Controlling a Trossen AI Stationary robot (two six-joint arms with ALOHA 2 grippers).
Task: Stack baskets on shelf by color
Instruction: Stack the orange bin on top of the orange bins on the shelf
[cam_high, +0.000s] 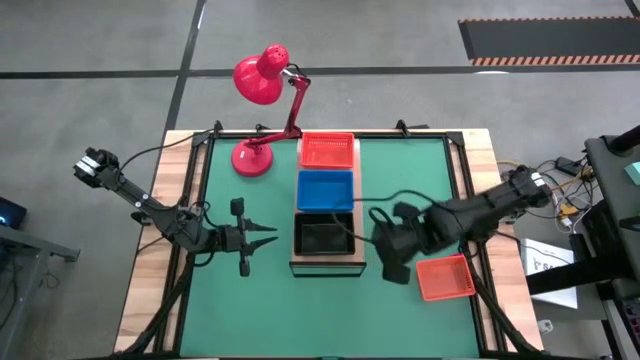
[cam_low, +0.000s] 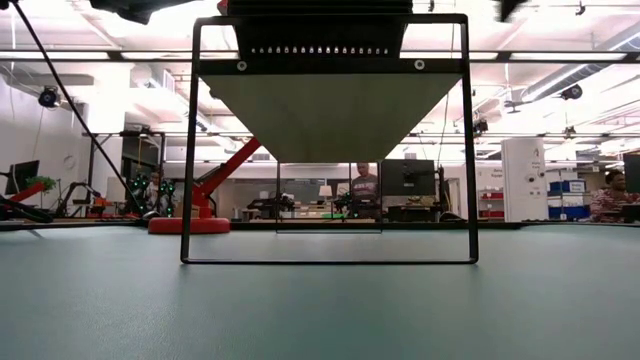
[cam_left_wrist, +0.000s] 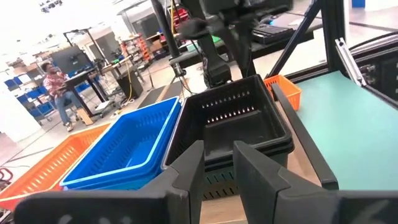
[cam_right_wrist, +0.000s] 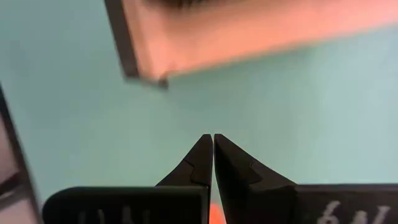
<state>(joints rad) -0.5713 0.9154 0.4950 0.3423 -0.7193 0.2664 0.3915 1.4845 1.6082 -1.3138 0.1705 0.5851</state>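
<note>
Both pincers hovered well above the green-matted tabletop (cam_high: 410, 180), one either side of the long light-wood plank shelf (cam_high: 328, 267). Right pincer (cam_high: 392, 262), its 2 dark fingers (cam_right_wrist: 200, 163) pressed tip to tip and gripping nothing, hung just beside the shelf's near end. Left pincer (cam_high: 262, 241) waited on the other side with its fingers (cam_left_wrist: 186, 168) parted and empty, pointing at the shelf.

3 shallow rectangular plastic baskets with perforated mesh sides sat in a row along the shelf: a red-orange basket (cam_high: 327, 151) at the far end, a blue basket (cam_high: 325, 189) in the middle and a black basket (cam_high: 322, 236) at the near end. The left wrist view suggested the blue and black ones each sat nested on a basket of the same colour, though that could not be made out for certain. A 4th, loose red-orange mesh basket (cam_high: 444, 277) lay flat on the tabletop just behind the right pincer, apart from the shelf.

By the look of it, the sorting was nearly finished, with that loose basket the 1 remaining. The next move would call for the right pincer to open, take a thin rim, and carry the light tray the full length of the shelf to nest squarely in its match, close to the red metal desk lamp (cam_high: 262, 110).
</note>
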